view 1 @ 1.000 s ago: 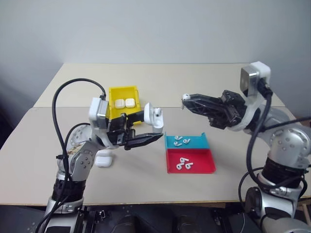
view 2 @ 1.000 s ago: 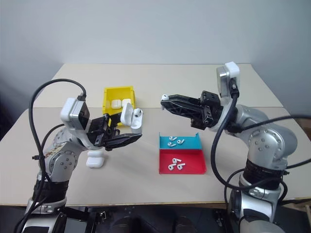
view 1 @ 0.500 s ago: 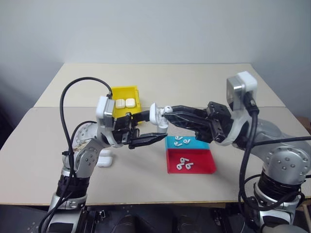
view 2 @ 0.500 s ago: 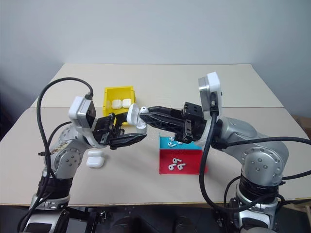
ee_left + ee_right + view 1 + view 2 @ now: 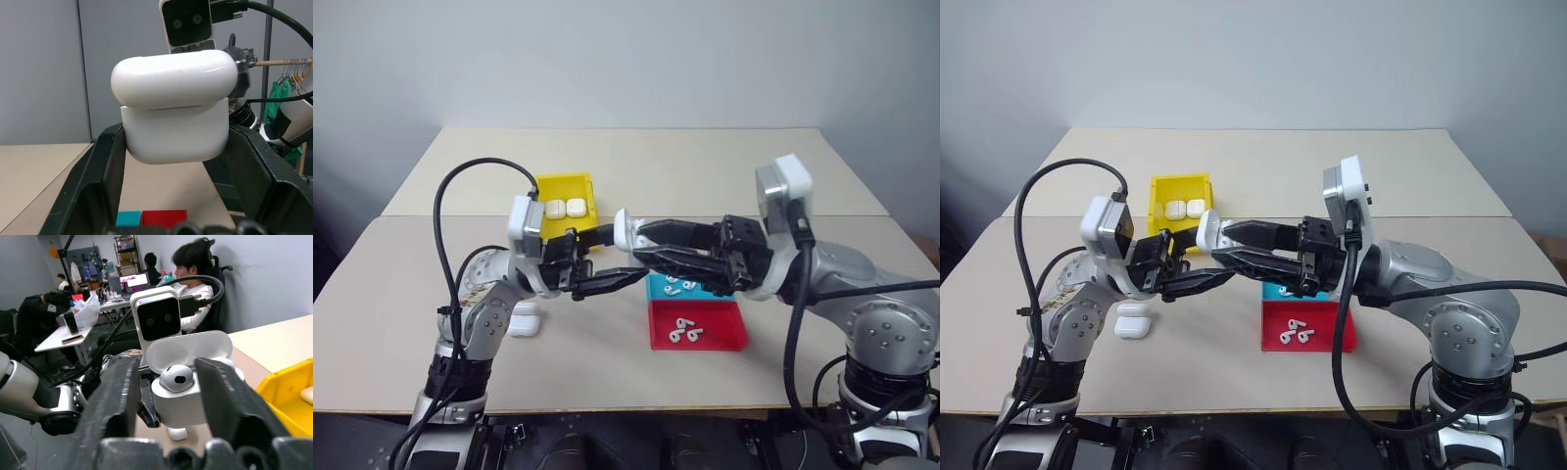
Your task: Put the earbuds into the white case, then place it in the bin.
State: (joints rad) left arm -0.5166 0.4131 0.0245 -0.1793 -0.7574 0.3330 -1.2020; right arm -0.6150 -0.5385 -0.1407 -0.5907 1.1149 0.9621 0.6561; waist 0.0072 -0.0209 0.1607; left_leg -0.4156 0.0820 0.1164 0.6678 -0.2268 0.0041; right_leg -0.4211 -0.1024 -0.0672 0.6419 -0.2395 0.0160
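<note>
Gripping the white case (image 5: 175, 105) between its two black fingers (image 5: 102, 186), the left gripper (image 5: 607, 257) holds it up above the table (image 5: 391, 343), lid flipped open as the right wrist view shows. One earbud (image 5: 177, 377) sits in the case's well. The right gripper (image 5: 1222, 247) reaches in from the other side with its fingers spread apart, one to either side of the case and just beside it; whether they touch the case I cannot tell. Both grippers meet over the middle of the table, the left pointing across toward the right and the right pointing across toward the left.

Below them, near the table's front edge, lies a red tray (image 5: 715, 331) with loose earbuds (image 5: 683, 331) in it, and touching its far side a teal tray (image 5: 658, 288) with more earbuds. Two more closed white cases lie on the table under the left arm. Farther back stands the bin (image 5: 566, 201), bright yellow, with two closed white cases (image 5: 565, 208) side by side inside it.
</note>
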